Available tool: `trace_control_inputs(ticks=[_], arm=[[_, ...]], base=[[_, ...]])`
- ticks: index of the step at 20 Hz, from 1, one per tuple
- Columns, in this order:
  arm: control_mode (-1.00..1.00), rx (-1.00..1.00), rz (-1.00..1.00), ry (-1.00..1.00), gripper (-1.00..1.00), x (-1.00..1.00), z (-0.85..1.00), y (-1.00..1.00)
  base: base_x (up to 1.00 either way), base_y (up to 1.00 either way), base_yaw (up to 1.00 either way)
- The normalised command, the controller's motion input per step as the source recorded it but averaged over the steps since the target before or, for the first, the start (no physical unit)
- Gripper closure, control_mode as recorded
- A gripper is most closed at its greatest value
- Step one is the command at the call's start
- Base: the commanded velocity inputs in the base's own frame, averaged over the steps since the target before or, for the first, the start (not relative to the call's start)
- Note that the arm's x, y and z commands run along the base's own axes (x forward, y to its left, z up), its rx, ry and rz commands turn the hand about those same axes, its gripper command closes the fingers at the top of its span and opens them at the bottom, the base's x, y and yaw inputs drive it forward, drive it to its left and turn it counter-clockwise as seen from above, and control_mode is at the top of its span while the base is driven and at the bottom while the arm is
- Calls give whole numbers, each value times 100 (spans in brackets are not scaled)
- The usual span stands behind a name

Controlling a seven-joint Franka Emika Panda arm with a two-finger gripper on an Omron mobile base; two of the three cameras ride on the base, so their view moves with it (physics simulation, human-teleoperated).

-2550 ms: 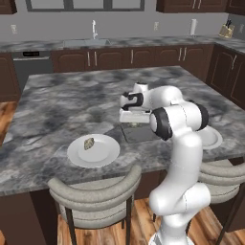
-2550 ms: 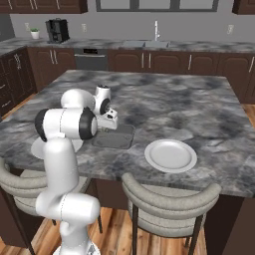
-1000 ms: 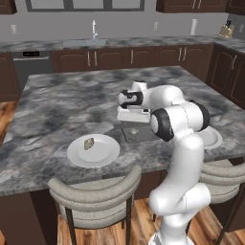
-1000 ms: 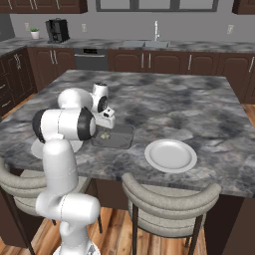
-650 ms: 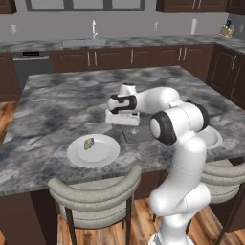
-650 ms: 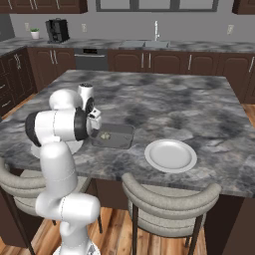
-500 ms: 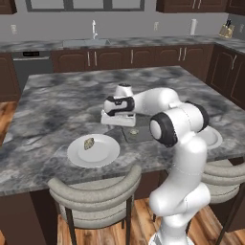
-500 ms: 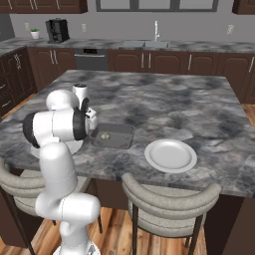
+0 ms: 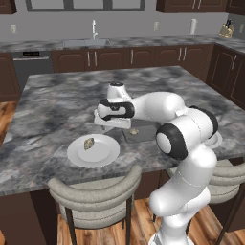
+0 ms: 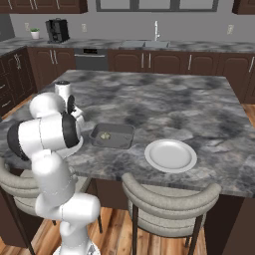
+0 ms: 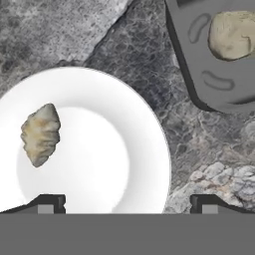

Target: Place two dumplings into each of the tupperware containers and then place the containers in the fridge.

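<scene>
My gripper [image 9: 112,127] hangs open and empty over the island, between a white plate [image 9: 108,152] and a dark grey tupperware container [image 9: 143,136]. One tan pleated dumpling [image 9: 89,143] lies on that plate. A second dumpling [image 9: 134,131] sits inside the container. In the hand view the plate [image 11: 124,164] lies below the gripper [image 11: 127,204], with its dumpling [image 11: 41,133] at the left. The container [image 11: 199,84] with its dumpling [image 11: 231,34] is at the upper right. From the right base, the container [image 10: 124,142] holds the dumpling [image 10: 105,135]. The fridge is out of view.
An empty white plate [image 10: 171,155] lies right of the container near the island's front edge. Two grey chairs [image 9: 95,189] [image 10: 169,196] stand against that edge. A back counter with a sink [image 9: 93,42] runs behind the island.
The hand has swung left, from over the grey container to the edge of the plate that holds the dumpling. Its jaws opened, letting the second dumpling go into the container. The plate's dumpling and the container have not moved.
</scene>
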Motion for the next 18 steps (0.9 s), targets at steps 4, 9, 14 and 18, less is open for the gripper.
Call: trace_control_inputs(ticks=[4,9,14,18], arm=[[-100,-1,0,-1,-100,-7,-3,51],[-100,0,0,0,-100,15,0,53],[-100,0,0,0,-100,51,-11,32],[-100,0,0,0,-100,45,-20,29]], base=[[0,0,0],[0,0,0],[0,0,0],[0,0,0]])
